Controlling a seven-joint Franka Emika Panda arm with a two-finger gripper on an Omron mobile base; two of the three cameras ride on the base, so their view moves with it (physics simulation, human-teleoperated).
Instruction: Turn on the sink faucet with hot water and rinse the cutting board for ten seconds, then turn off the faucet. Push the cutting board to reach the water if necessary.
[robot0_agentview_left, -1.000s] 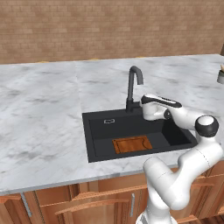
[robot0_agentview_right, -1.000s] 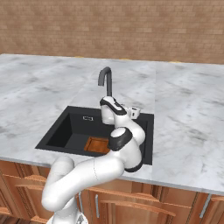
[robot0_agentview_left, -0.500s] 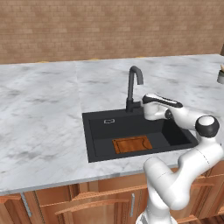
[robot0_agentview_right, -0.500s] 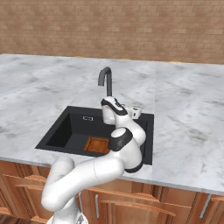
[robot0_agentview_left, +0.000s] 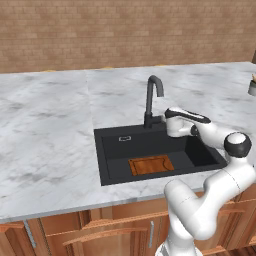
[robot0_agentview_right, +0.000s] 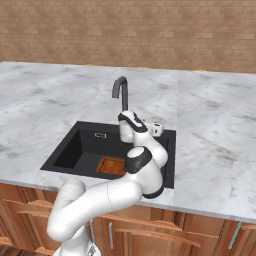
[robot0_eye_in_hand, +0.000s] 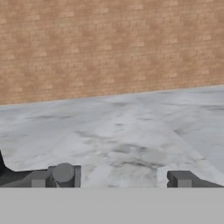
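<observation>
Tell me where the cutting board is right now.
The cutting board lies flat in the sink, against its front wall, forward of the faucet.

Matte blk faucet (robot0_agentview_left: 152, 98) & sink (robot0_agentview_left: 112, 160), wood cutting board (robot0_agentview_left: 151, 165), marble counter (robot0_agentview_left: 50, 130), rough brick wall (robot0_agentview_left: 125, 30)

I see even, fairly bright light with no clear source and no glare on the marble counter (robot0_agentview_left: 50, 130). Shadows are faint; the black sink (robot0_agentview_left: 115, 150) reads as a flat dark patch with little detail inside. Both base views are soft and slightly blurry, with no bending at the edges. My hand view is coarser, its brick wall (robot0_eye_in_hand: 109, 43) smeared and low in detail.
</observation>
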